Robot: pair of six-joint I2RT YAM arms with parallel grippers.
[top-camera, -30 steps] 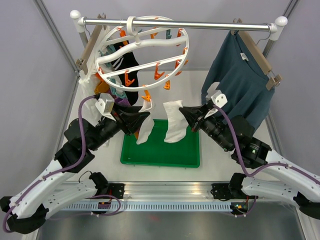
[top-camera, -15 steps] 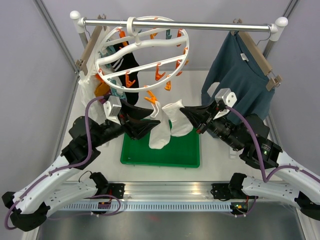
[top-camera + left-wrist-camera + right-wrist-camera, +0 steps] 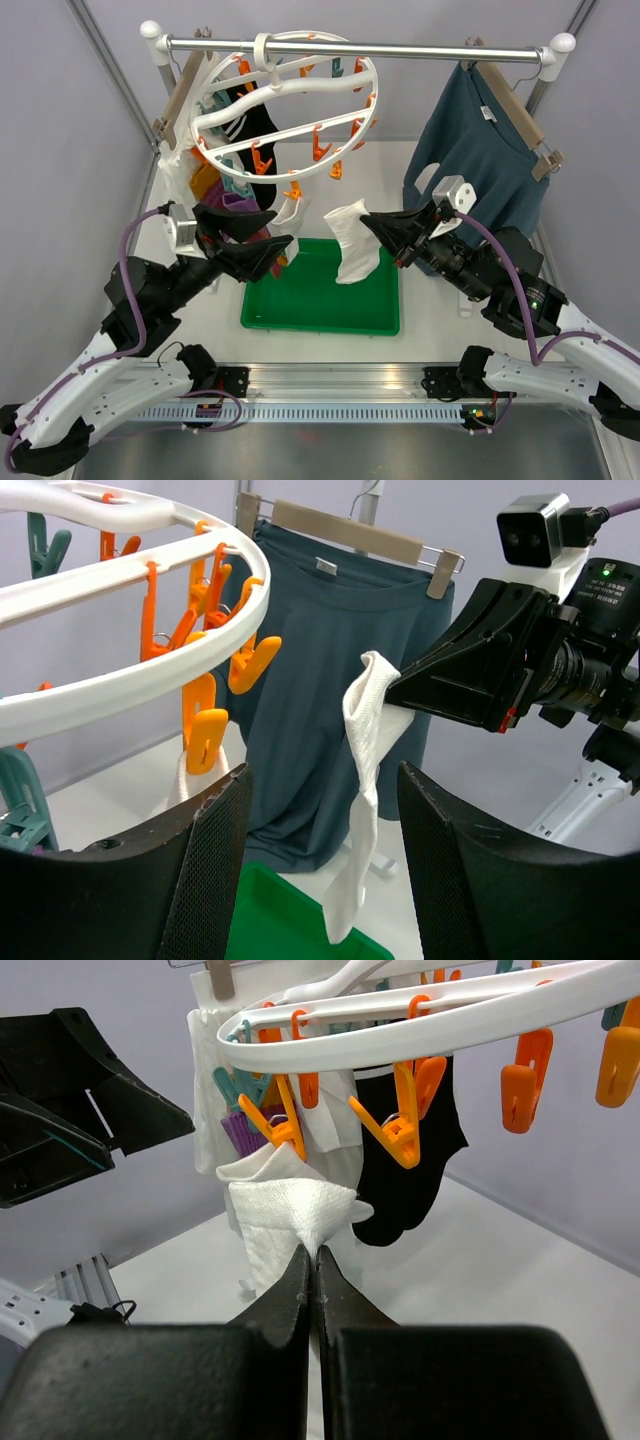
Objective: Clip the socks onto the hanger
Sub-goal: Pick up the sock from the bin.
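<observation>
Socks check pls: where is the plain white fabric sock being held right now? — OP

It's pinched by a bunched edge between the closed fingers of the right gripper, and the rest is left hanging loose. From the top it's seen over the far part of the green plastic tray, just below and in front of the big round white plastic ring hanger with the orange and teal clips. It's held clear of those clips. — reply

And the left gripper? — OP

Spread wide, nothing gripped. It's pointed toward the held sock. A second white sock is pinned in an orange clip on the ring's near edge, just beside it. A black sock with white stripes is hung further back on the ring. A teal-blue shirt on a wooden hanger is hung off to the right on the metal rail. — reply
</observation>
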